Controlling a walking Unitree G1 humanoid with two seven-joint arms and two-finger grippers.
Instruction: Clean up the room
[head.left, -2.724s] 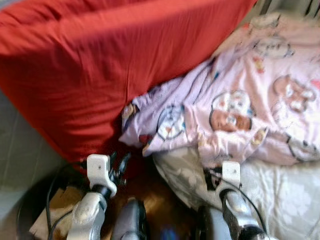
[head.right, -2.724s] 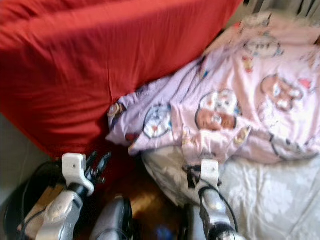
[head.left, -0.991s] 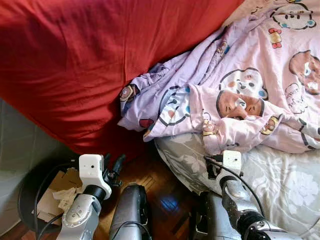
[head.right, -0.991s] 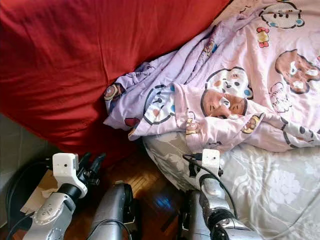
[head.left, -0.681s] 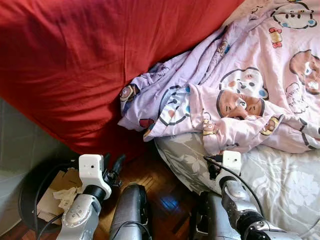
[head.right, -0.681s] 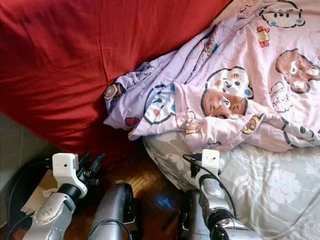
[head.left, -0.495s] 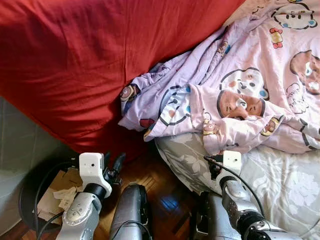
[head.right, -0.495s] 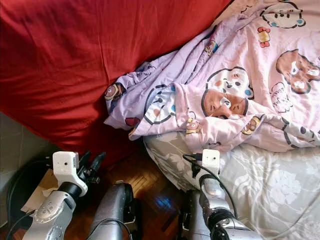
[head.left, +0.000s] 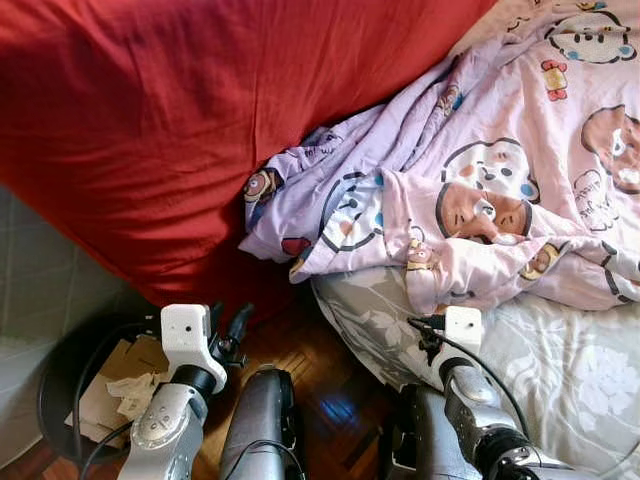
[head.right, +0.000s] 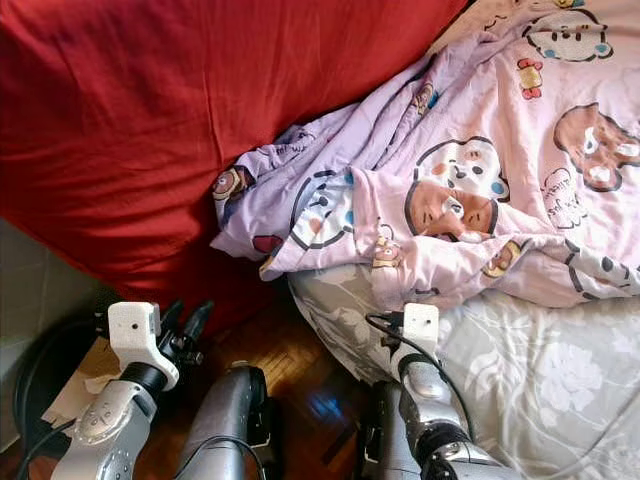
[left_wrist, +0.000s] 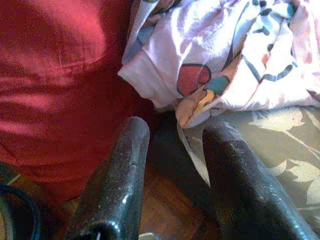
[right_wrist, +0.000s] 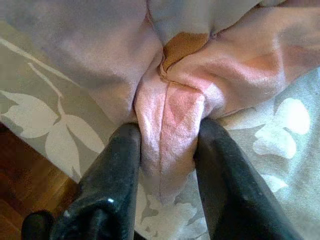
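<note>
Your left gripper is parted and holds nothing, low beside the red duvet. Your right gripper pinches a fold of the pink cartoon blanket, which lies on the grey floral sheet.

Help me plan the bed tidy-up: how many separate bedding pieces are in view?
3, others may be hidden. Big red cover on the left, pink cartoon-print blanket bunched on the right, grey floral sheet beneath it.
</note>
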